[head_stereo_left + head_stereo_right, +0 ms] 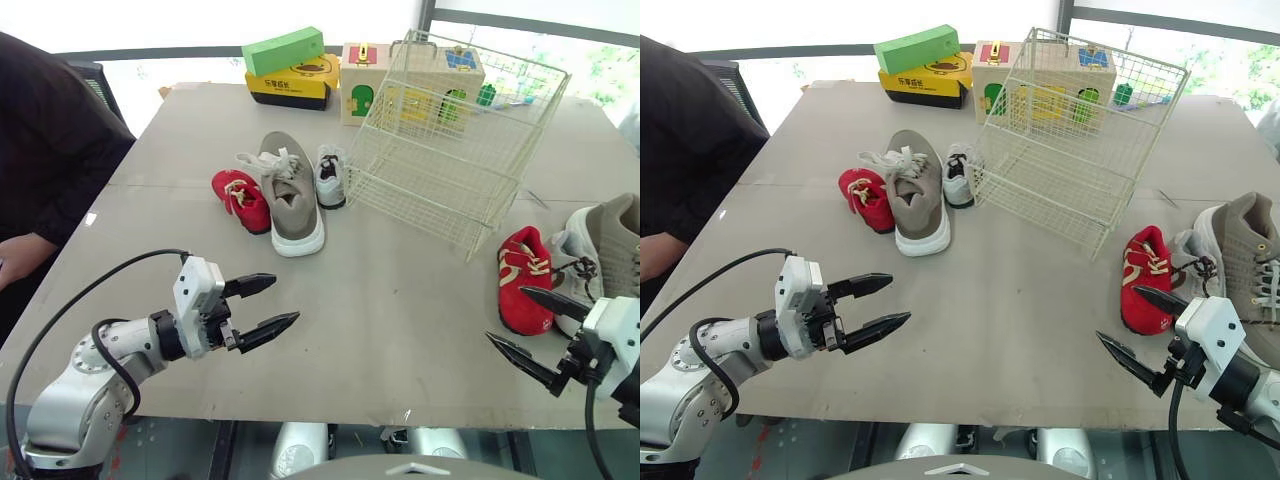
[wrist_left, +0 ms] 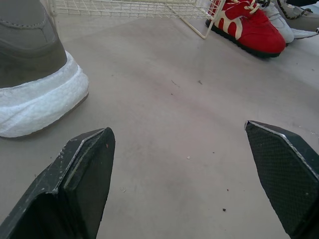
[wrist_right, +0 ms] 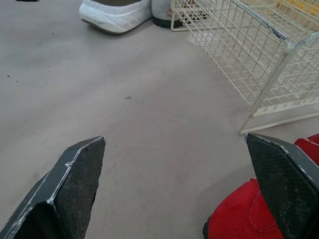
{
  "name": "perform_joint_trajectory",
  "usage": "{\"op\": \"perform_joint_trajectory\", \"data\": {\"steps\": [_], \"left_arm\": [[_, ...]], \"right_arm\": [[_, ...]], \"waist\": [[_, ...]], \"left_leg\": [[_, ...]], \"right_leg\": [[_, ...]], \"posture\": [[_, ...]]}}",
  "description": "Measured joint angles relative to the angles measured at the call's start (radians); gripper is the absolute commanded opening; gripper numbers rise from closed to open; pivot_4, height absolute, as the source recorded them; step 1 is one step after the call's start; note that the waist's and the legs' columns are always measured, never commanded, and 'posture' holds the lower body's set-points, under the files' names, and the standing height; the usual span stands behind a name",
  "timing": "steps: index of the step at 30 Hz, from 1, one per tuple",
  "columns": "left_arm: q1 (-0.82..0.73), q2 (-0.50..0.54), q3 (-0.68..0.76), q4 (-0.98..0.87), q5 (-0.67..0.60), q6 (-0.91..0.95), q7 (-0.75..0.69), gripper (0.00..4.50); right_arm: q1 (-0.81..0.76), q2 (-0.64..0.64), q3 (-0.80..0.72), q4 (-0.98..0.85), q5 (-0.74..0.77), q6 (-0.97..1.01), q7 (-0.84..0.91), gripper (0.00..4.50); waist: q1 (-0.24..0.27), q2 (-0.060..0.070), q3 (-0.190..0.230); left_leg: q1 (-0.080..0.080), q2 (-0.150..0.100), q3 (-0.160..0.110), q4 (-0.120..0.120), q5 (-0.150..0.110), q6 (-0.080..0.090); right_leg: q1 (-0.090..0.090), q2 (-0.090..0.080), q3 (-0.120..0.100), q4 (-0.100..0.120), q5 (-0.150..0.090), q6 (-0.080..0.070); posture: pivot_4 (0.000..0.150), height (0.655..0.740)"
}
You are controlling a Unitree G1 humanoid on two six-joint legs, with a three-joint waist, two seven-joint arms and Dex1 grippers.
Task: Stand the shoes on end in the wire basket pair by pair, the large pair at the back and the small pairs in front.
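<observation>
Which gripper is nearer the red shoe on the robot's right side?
Right. The right gripper sits just short of the toe of the red shoe, jaws open; the left gripper is across the table, nearer the large grey shoe.

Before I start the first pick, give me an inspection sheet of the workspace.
Surface: grey table, bare in the middle.
Job's things: wire basket empty; red shoe, large taupe shoe and small grey shoe to its left; second red shoe, second grey shoe and second taupe shoe at right.
Clutter: green box on yellow box; wooden toy box behind the basket.
Grippers: left gripper and right gripper, jaws open, holding nothing.
Cables: black cable looped over left arm.
Surroundings: person's dark sleeve at left.
</observation>
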Motion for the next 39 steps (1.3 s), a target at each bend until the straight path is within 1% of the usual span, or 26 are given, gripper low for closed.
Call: {"op": "perform_joint_trajectory", "data": {"steps": [1, 2, 5, 7, 8, 9, 10, 11, 13, 14, 17, 18, 20, 21, 24, 26, 29, 31, 33, 35, 37, 39], "left_arm": [[0.0, 0.0, 0.0, 0.0, 0.0, 0.0, 0.0, 4.5], [0.003, -0.009, 0.008, -0.003, -0.004, 0.003, 0.012, 4.5], [-0.085, -0.102, -0.006, -0.054, -0.068, 0.029, 0.105, 4.5], [-0.094, -0.115, -0.003, -0.118, -0.102, 0.03, 0.129, 4.5], [-0.091, -0.116, -0.007, -0.125, -0.108, 0.032, 0.129, 4.5], [-0.08, -0.122, -0.009, -0.137, -0.119, 0.032, 0.128, 4.5], [-0.083, -0.126, -0.02, -0.149, -0.126, 0.033, 0.128, 4.5], [-0.074, -0.127, -0.021, -0.16, -0.135, 0.032, 0.129, 4.5], [-0.061, -0.128, -0.031, -0.181, -0.135, 0.024, 0.13, 4.5], [-0.058, -0.128, -0.036, -0.194, -0.135, 0.022, 0.13, 4.5], [-0.033, -0.13, -0.036, -0.216, -0.133, 0.011, 0.132, 4.5], [-0.025, -0.134, -0.036, -0.221, -0.13, 0.005, 0.138, 4.5], [-0.008, -0.139, -0.037, -0.23, -0.116, -0.005, 0.145, 4.5], [0.005, -0.142, -0.036, -0.231, -0.113, -0.01, 0.15, 4.5], [0.036, -0.154, -0.037, -0.244, -0.108, -0.02, 0.164, 4.5], [0.055, -0.159, -0.037, -0.251, -0.106, -0.023, 0.175, 4.5], [0.061, -0.167, -0.037, -0.254, -0.105, -0.024, 0.189, 4.5], [0.06, -0.171, -0.037, -0.259, -0.105, -0.026, 0.197, 4.5], [0.06, -0.172, -0.037, -0.26, -0.105, -0.028, 0.199, 4.5], [0.063, -0.172, -0.037, -0.26, -0.105, -0.033, 0.199, 4.5], [0.079, -0.171, -0.036, -0.261, -0.105, -0.043, 0.196, 4.5], [0.096, -0.17, -0.035, -0.262, -0.105, -0.046, 0.194, 4.5]], "right_arm": [[0.0, 0.0, 0.0, 0.0, 0.0, 0.0, 0.0, 4.35], [-0.037, -0.006, 0.011, -0.002, 0.015, 0.024, -0.023, 4.35], [-0.406, -0.051, 0.067, -0.054, 0.116, 0.187, -0.222, 4.35], [-0.576, -0.136, 0.098, -0.109, 0.157, 0.309, -0.315, 4.35], [-0.629, -0.165, 0.12, -0.107, 0.165, 0.355, -0.335, 4.35], [-0.768, -0.207, 0.187, -0.077, 0.178, 0.456, -0.369, 4.35], [-0.845, -0.229, 0.218, -0.052, 0.184, 0.514, -0.392, 4.35], [-0.913, -0.233, 0.252, -0.021, 0.192, 0.571, -0.408, 4.35], [-1.102, -0.225, 0.37, 0.081, 0.192, 0.687, -0.421, 4.35], [-1.18, -0.223, 0.43, 0.133, 0.184, 0.737, -0.418, 4.35], [-1.334, -0.231, 0.617, 0.276, 0.136, 0.847, -0.367, 4.35], [-1.366, -0.244, 0.694, 0.329, 0.111, 0.867, -0.33, 3.83], [-1.387, -0.25, 0.787, 0.413, 0.075, 0.878, -0.273, 3.03], [-1.404, -0.248, 0.82, 0.458, 0.047, 0.866, -0.242, 2.42], [-1.445, -0.251, 0.875, 0.545, -0.031, 0.799, -0.166, 0.92], [-1.454, -0.261, 0.903, 0.568, -0.076, 0.752, -0.111, 0.02], [-1.456, -0.288, 0.93, 0.584, -0.133, 0.682, -0.032, 0.02], [-1.455, -0.346, 0.967, 0.598, -0.201, 0.581, 0.057, 0.02], [-1.452, -0.369, 0.974, 0.625, -0.251, 0.505, 0.111, 0.02], [-1.438, -0.398, 0.975, 0.662, -0.293, 0.381, 0.196, 0.02], [-1.422, -0.441, 0.975, 0.72, -0.337, 0.19, 0.312, 0.02], [-1.421, -0.464, 0.971, 0.773, -0.375, 0.047, 0.398, 0.02]], "waist": [[0.0, 0.0, 0.0], [-0.001, 0.0, 0.0], [-0.02, -0.001, 0.005], [-0.017, -0.004, 0.004], [-0.018, -0.004, 0.003], [-0.021, -0.004, 0.005], [-0.02, -0.004, 0.005], [-0.017, -0.005, 0.005], [-0.02, -0.005, 0.006], [-0.021, -0.005, 0.006], [-0.02, -0.005, 0.006], [-0.018, -0.005, 0.006], [-0.016, -0.005, 0.006], [-0.018, -0.005, 0.006], [-0.023, -0.007, 0.004], [-0.02, -0.007, 0.004], [-0.013, -0.007, 0.004], [-0.005, -0.007, 0.005], [-0.002, -0.007, 0.005], [-0.001, -0.006, 0.005], [-0.002, -0.005, 0.006], [-0.005, -0.003, 0.007]], "left_leg": [[0.0, 0.0, 0.0, 0.0, 0.0, 0.0], [0.0, 0.0, 0.0, 0.0, 0.0, 0.0], [0.002, -0.001, 0.002, 0.002, 0.0, -0.001], [0.003, -0.001, 0.001, 0.002, 0.0, 0.0], [0.004, 0.0, 0.001, 0.001, 0.0, 0.0], [0.001, 0.0, 0.002, 0.001, 0.0, 0.0], [-0.001, -0.001, 0.002, 0.0, 0.0, 0.0], [-0.001, -0.001, 0.001, 0.0, 0.0, 0.0], [-0.002, -0.001, 0.002, -0.001, 0.0, 0.0], [-0.002, -0.001, 0.002, -0.001, 0.0, 0.0], [-0.002, -0.001, 0.001, -0.001, 0.0, 0.001], [-0.003, -0.001, 0.001, -0.001, 0.0, 0.001], [-0.004, -0.001, 0.001, -0.001, -0.001, 0.002], [-0.005, -0.001, 0.002, 0.0, -0.001, 0.003], [-0.003, -0.001, 0.003, 0.001, -0.001, 0.004], [-0.002, -0.001, 0.003, 0.001, -0.001, 0.004], [-0.002, -0.001, 0.002, 0.001, -0.001, 0.003], [-0.002, -0.001, 0.003, 0.001, -0.001, 0.003], [-0.002, -0.001, 0.004, 0.001, -0.001, 0.004], [-0.002, -0.001, 0.003, 0.001, -0.002, 0.004], [-0.002, -0.001, 0.004, 0.001, -0.002, 0.004], [-0.002, -0.001, 0.005, 0.0, -0.002, 0.004]], "right_leg": [[0.0, 0.0, 0.0, 0.0, 0.0, 0.0], [0.0, 0.0, 0.0, 0.0, 0.0, 0.0], [-0.001, -0.004, -0.001, 0.001, 0.004, -0.001], [0.0, -0.003, -0.003, 0.002, 0.004, -0.001], [0.0, -0.002, -0.003, 0.002, 0.004, -0.001], [-0.003, -0.002, -0.002, 0.001, 0.004, -0.002], [-0.004, -0.002, -0.002, 0.001, 0.005, -0.003], [-0.004, -0.001, -0.003, 0.0, 0.006, -0.006], [-0.005, -0.001, -0.001, 0.0, 0.005, -0.006], [-0.005, -0.001, -0.001, 0.0, 0.005, -0.006], [-0.005, -0.001, -0.002, 0.0, 0.005, -0.006], [-0.005, -0.001, -0.002, -0.001, 0.005, -0.006], [-0.005, -0.001, -0.003, -0.003, 0.005, -0.006], [-0.005, -0.001, -0.002, -0.003, 0.005, -0.005], [-0.003, -0.002, -0.002, -0.004, 0.006, -0.005], [-0.002, -0.002, -0.003, -0.003, 0.005, -0.004], [-0.002, -0.003, -0.003, -0.003, 0.005, -0.003], [-0.003, -0.003, -0.003, -0.003, 0.005, -0.004], [-0.003, -0.003, -0.003, -0.003, 0.005, -0.005], [-0.003, -0.003, -0.003, -0.003, 0.005, -0.005], [-0.003, -0.002, -0.003, -0.004, 0.005, -0.005], [-0.004, -0.002, -0.002, -0.004, 0.005, -0.004]], "posture": [[0.15, 0.74], [0.15, 0.74], [0.15, 0.74], [0.15, 0.74], [0.15, 0.74], [0.15, 0.74], [0.15, 0.74], [0.15, 0.74], [0.15, 0.74], [0.15, 0.74], [0.15, 0.74], [0.15, 0.74], [0.15, 0.74], [0.15, 0.74], [0.15, 0.74], [0.15, 0.74], [0.15, 0.74], [0.15, 0.74], [0.15, 0.74], [0.15, 0.74], [0.15, 0.74], [0.15, 0.74]]}}
